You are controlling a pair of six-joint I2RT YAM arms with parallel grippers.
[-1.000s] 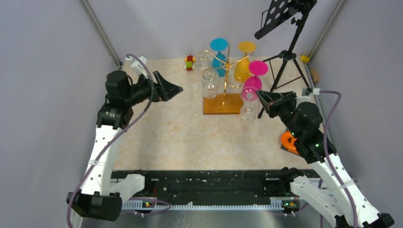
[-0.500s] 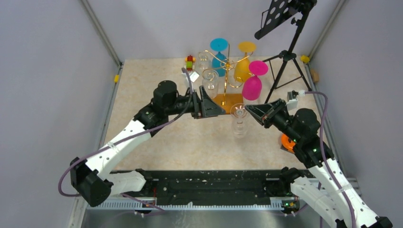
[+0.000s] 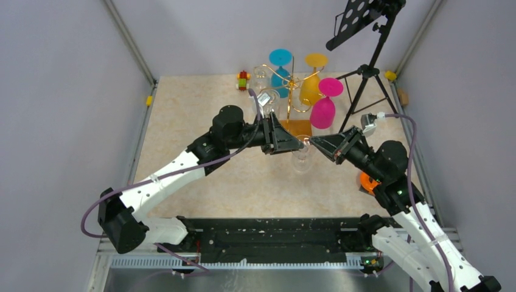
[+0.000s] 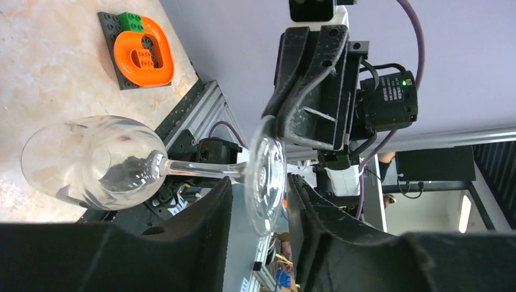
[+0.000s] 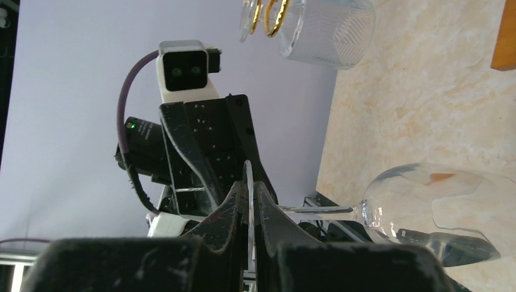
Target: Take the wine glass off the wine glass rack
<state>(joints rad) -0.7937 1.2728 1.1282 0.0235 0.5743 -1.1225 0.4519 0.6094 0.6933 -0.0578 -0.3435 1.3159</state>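
From above, the clear wine glass (image 3: 301, 159) hangs in the air between the two arms, foot up and bowl down. It is off the wine glass rack (image 3: 291, 91) and just near of the rack's wooden base (image 3: 297, 128). Through its bowl only the table (image 3: 201, 121) shows. The right gripper (image 3: 312, 142) and the left gripper (image 3: 300, 145) meet at the foot, but here their tips hide how each one holds. On the rack hang a blue glass (image 3: 280, 68), a yellow glass (image 3: 313, 82), a pink glass (image 3: 323, 108) and a clear glass (image 3: 268, 102), partly behind the left arm.

In the left wrist view, the foot (image 4: 266, 176) stands between the left fingers (image 4: 210, 222). The jaws are part open, with a small gap on one side. Beyond the bowl lies an orange piece (image 4: 145, 52) on a dark plate.

In the right wrist view, the right fingers (image 5: 231, 210) are closed on the thin edge of the foot. The bowl (image 5: 426, 207) is cut off at the right, and the rack's gold rings (image 5: 268, 15) are cut off at the top.
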